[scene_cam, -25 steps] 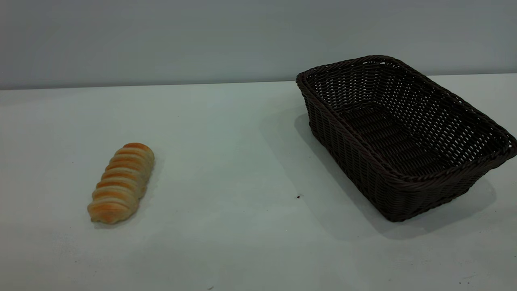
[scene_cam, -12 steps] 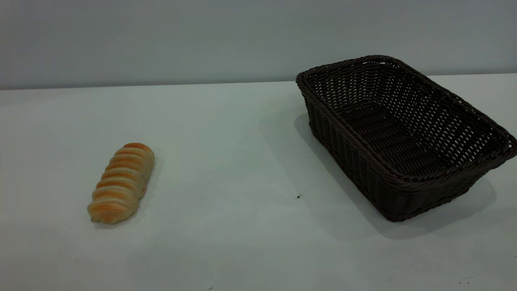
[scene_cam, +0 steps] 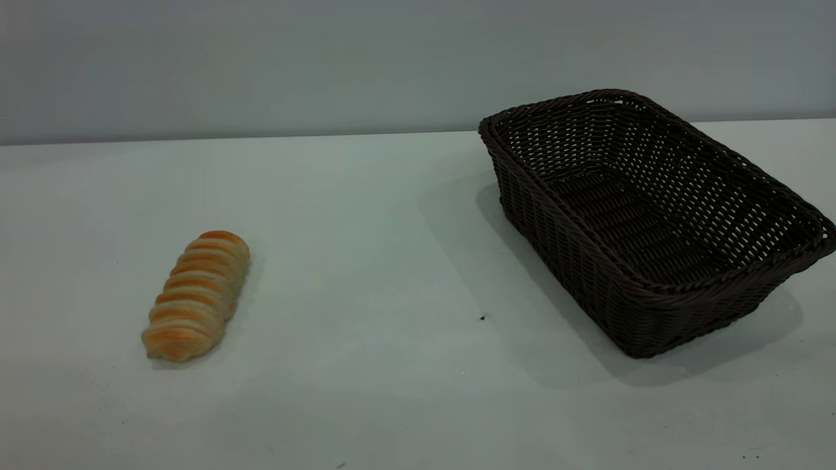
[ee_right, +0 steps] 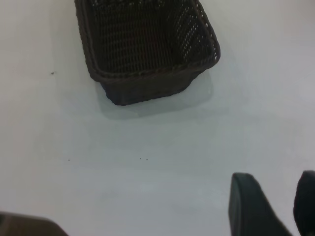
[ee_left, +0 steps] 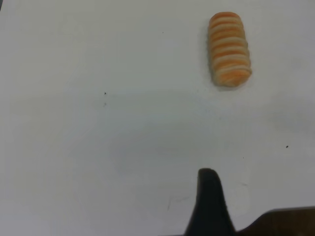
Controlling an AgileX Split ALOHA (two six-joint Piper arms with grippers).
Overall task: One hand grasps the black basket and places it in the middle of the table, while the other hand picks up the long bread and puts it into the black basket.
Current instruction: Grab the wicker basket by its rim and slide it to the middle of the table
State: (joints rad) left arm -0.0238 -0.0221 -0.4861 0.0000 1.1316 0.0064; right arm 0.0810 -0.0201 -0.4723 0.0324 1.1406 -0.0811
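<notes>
The long bread [scene_cam: 196,295] lies on the white table [scene_cam: 366,274] at the left, golden-orange with pale ridges. It also shows in the left wrist view [ee_left: 229,49], well ahead of my left gripper [ee_left: 209,196], which hovers over bare table. The black basket [scene_cam: 653,215] stands empty on the table's right side, turned at an angle. In the right wrist view the basket [ee_right: 147,49] lies ahead of my right gripper [ee_right: 278,196], which is open and empty over bare table. Neither arm shows in the exterior view.
A grey wall [scene_cam: 326,65] runs behind the table's far edge. A small dark speck [scene_cam: 482,318] lies on the table between bread and basket. A dark brown shape [ee_left: 285,221] sits at the edge of the left wrist view.
</notes>
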